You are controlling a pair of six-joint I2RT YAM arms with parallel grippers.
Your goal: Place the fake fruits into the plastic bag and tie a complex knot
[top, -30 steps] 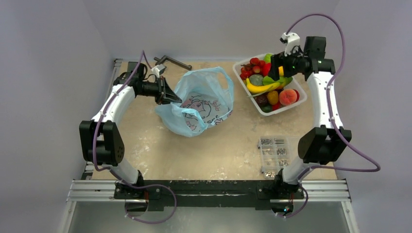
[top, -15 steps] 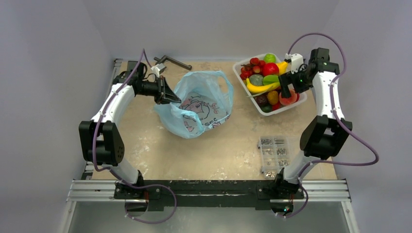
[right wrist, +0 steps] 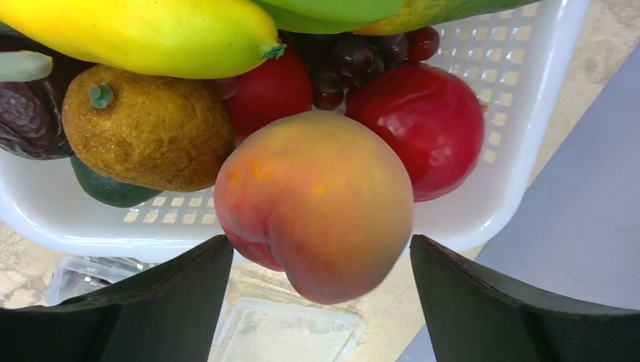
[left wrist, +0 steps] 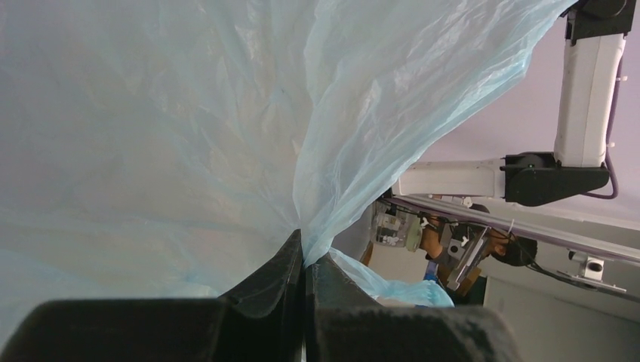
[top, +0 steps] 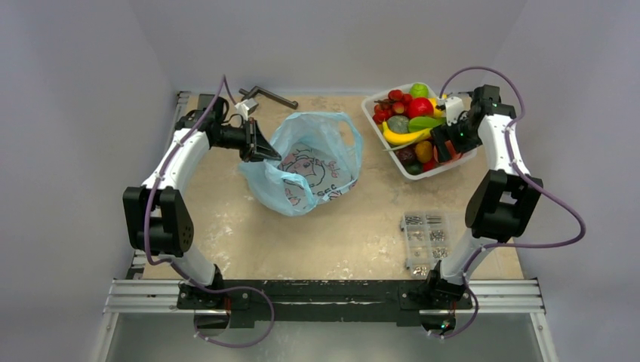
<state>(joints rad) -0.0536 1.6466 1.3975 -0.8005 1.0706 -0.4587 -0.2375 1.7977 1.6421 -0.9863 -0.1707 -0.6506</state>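
Note:
The light-blue plastic bag (top: 309, 162) stands open at mid-table, its printed white patch showing inside. My left gripper (top: 266, 153) is shut on the bag's left rim; in the left wrist view the film (left wrist: 189, 136) is pinched between the closed jaws (left wrist: 306, 253). The fake fruits (top: 411, 128) are heaped in a white basket (top: 423, 175) at the back right. My right gripper (top: 445, 147) is down at the basket's near right corner. It stands open (right wrist: 321, 253) on either side of a peach (right wrist: 317, 200), with small gaps. A banana (right wrist: 151, 30) and a red fruit (right wrist: 426, 124) lie behind the peach.
A clear box of metal screws (top: 426, 241) lies at the front right, near the right arm's base. A dark metal tool (top: 268, 96) lies at the back, behind the bag. The basket's perforated wall (right wrist: 483, 219) is close in front of the peach.
The right arm has come down from above the basket to its near right corner, bringing the open jaws around the peach. The left gripper still holds the bag's rim.

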